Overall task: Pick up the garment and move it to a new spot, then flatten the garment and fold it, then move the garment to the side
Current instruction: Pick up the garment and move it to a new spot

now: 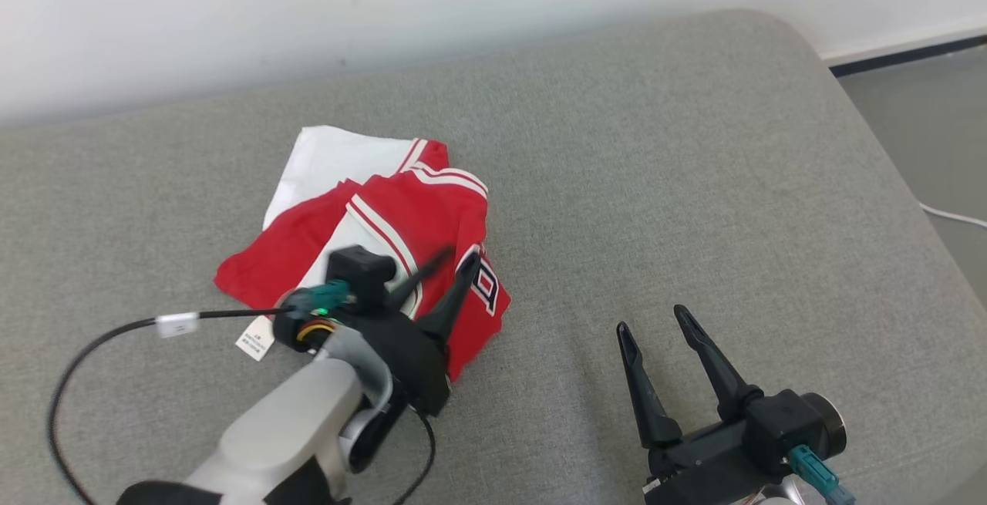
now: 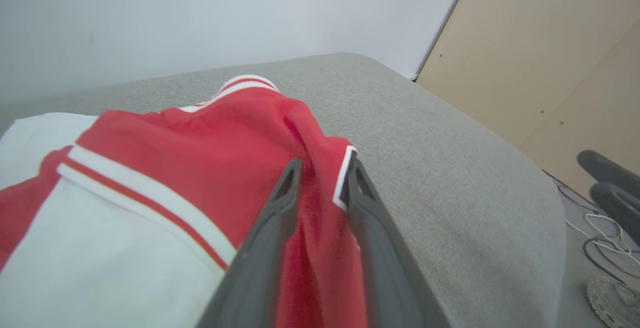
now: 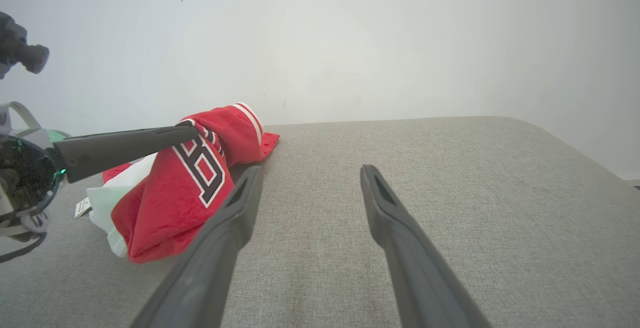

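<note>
Garment (image 1: 432,212): soft, light, limp; take a hem edge.
Left pincer (image 1: 460,255): narrow, pinching a red fold.
Right pincer (image 1: 651,318): wide, empty.

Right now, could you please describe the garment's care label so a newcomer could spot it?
On the grey cushion, find the red-and-white garment; its care label pokes from the near left edge. Unlike the white tag on the black cable beside it, it lies flat and bears print.

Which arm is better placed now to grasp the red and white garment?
Left. The left gripper has a fold of the garment between its fingers, while the right gripper stands open over bare cushion, apart from the cloth.
</note>
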{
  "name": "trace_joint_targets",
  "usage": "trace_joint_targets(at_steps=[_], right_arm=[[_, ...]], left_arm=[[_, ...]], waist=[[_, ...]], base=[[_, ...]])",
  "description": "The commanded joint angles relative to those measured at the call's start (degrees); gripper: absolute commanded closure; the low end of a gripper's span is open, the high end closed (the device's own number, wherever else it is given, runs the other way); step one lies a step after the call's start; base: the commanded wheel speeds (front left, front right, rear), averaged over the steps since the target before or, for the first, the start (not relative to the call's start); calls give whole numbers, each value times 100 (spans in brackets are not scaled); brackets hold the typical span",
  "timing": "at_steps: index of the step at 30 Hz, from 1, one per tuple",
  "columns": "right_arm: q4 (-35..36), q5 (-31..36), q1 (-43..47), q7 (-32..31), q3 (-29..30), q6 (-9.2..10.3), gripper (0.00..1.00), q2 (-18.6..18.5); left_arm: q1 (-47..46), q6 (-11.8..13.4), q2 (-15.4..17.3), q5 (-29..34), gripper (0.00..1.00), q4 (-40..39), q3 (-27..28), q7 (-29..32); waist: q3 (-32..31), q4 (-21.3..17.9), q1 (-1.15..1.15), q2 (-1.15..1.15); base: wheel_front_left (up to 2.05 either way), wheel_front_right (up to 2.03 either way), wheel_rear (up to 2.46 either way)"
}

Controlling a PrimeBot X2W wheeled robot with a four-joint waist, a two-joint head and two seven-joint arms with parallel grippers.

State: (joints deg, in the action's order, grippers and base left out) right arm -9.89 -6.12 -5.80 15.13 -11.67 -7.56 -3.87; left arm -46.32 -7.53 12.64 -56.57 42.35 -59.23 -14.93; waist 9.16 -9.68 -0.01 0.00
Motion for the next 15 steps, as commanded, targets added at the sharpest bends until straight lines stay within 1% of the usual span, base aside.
trace_joint_targets(at_steps=[1,2,6,10,15], right_arm=[[22,-17,84,2,-13,13,0,1],[22,-17,84,2,-13,13,0,1],[22,-42,149,2,-2,13,0,-30],[38,-61,236,2,54,13,0,-60],[63,-35,325,2,128,13,0,-56]], left_arm=[[291,38,64,295,0,-107,372,-26],[291,38,64,295,0,-107,372,-26],[929,122,208,981,0,-470,1339,-28],[1676,271,356,1675,0,-856,2324,-29],[2596,431,412,2530,0,-1440,3537,-30]], waist=[[-116,61,1,0],[-116,61,1,0],[-275,107,1,0],[-414,169,1,0],[-542,263,1,0]], base=[[0,0,0],[0,0,0],[0,0,0],[0,0,0],[0,0,0]])
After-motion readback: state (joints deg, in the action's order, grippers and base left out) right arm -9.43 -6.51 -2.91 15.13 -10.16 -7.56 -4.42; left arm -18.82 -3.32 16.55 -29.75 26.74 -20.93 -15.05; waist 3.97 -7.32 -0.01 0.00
